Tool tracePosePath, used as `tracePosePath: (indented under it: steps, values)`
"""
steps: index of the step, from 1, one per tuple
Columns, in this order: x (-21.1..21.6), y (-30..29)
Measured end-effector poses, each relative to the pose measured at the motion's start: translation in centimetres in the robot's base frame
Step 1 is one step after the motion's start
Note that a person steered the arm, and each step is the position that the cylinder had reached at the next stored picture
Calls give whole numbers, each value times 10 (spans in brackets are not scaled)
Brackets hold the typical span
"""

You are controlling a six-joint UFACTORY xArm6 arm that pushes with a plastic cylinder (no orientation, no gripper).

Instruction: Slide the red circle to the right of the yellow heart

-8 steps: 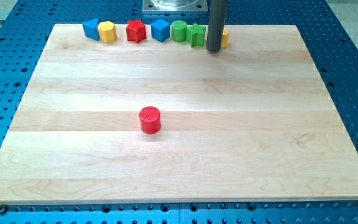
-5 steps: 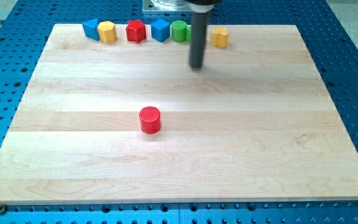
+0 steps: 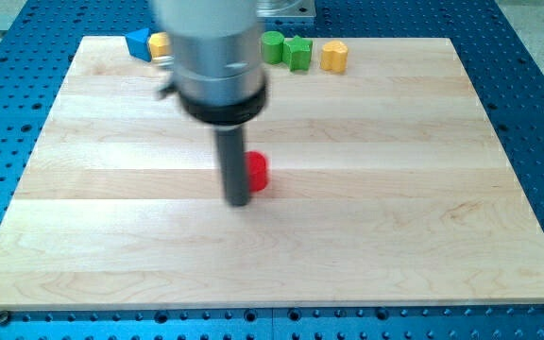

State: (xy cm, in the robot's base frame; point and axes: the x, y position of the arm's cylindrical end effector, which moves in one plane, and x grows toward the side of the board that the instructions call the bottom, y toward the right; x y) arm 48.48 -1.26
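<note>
The red circle (image 3: 257, 172) lies near the middle of the wooden board, partly hidden by my rod. My tip (image 3: 239, 201) rests on the board right against the circle's left side, a little toward the view's bottom. The yellow heart (image 3: 334, 56) sits at the view's top, right of centre, far up and to the right of the red circle.
A row of blocks lines the board's top edge: a blue block (image 3: 139, 42), a yellow block (image 3: 159, 42), a green circle (image 3: 272, 45) and a green block (image 3: 297, 53). The arm's body hides others between them. The board (image 3: 442, 236) lies on a blue perforated table.
My rod has swung from the top row down and left to the red circle's left side. The red circle has shifted a little to the right and slightly up.
</note>
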Motion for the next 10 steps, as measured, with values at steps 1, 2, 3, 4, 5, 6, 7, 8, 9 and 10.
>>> tracePosePath:
  steps: [1, 2, 3, 4, 5, 6, 7, 8, 9, 10]
  values:
    - [-71, 47]
    - [-111, 76]
    - [-122, 82]
    - [-147, 85]
    - [-160, 110]
    - [-169, 142]
    - [-179, 157]
    - [-181, 155]
    - [-174, 128]
    - [-189, 145]
